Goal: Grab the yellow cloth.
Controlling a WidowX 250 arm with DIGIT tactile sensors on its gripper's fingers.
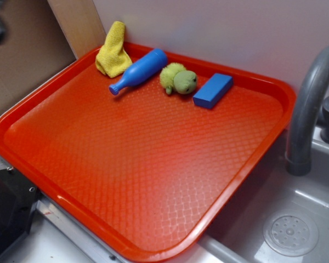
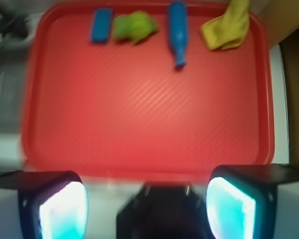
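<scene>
Closest to the wrist camera, the gripper (image 2: 147, 199) shows its two pale pads (image 2: 65, 211) set wide apart with nothing between them, hanging above the near edge of the red tray (image 2: 144, 129) and well apart from everything on it. Across the tray, the yellow cloth (image 1: 113, 52) lies bunched in a far corner, its pointed top leaning up against the wall behind the rim, so part of it rises off the tray floor. Just beside it lies a blue bottle (image 1: 138, 71) on its side, its fat end pointing to the far side; whether the two touch is hard to tell. Further along the same far edge sit a round green plush toy (image 1: 178, 78) and a blue block (image 1: 213, 90), both clear of the cloth. A grey tap (image 1: 310, 104) and sink (image 1: 290, 233) stand off to the side of the tray. For the reach, the sensible line is probably across the bare middle of the tray toward that corner, coming down on the thick lower bunch of the cloth, not the thin tip. Keeping the jaws turned so neither one lands on the bottle or the tray rim should matter most, and a deep descent likely helps, since soft fabric may slip out of a shallow pinch.
</scene>
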